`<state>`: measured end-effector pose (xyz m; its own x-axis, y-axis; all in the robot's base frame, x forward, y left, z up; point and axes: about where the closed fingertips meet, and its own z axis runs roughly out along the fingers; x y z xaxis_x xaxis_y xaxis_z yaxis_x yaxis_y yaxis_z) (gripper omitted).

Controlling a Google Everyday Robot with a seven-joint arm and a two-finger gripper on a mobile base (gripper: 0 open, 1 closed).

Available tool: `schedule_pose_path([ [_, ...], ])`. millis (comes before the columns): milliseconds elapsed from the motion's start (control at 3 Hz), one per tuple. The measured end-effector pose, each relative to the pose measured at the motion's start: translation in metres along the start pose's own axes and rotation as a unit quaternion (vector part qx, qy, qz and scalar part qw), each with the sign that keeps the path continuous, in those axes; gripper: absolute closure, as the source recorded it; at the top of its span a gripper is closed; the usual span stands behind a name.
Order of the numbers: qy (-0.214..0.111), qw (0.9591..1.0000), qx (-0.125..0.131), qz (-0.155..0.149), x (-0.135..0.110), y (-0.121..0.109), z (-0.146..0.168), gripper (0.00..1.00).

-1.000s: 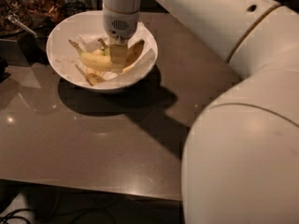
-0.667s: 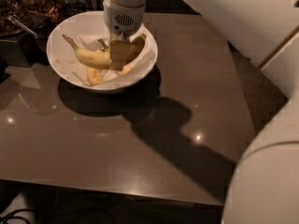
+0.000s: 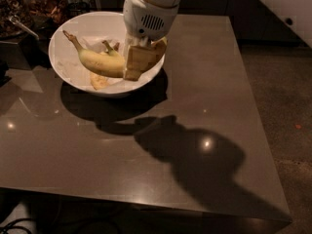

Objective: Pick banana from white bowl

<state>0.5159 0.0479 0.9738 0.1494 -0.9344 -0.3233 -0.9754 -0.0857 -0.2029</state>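
The white bowl point(image 3: 65, 66) stands at the back left of the brown table point(image 3: 204, 91), lined with white paper. The banana point(image 3: 100, 62) is long and yellow, and its dark stem points up and to the left. My gripper point(image 3: 138, 65) reaches down from above into the right side of the bowl and is shut around the banana's middle. The banana looks slightly raised off the paper. A shorter green-stemmed banana point(image 3: 111, 48) lies behind it. A flat yellow banana piece point(image 3: 99, 81) lies below it in the bowl.
Dark containers with brown food point(image 3: 19, 6) and a spoon point(image 3: 23, 27) stand at the back left beside the bowl. The table's front edge runs along the bottom. Bare floor point(image 3: 287, 91) lies to the right.
The gripper has stayed shut around the banana's middle, and the stem end has tilted up. The bulky white arm has moved out of the right foreground.
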Motion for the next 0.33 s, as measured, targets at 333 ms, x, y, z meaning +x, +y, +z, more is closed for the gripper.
schedule_pose_path([
  [333, -0.007, 0.9998, 0.014, 0.012, 0.0136, 0.0287, -0.0098, 1.00],
])
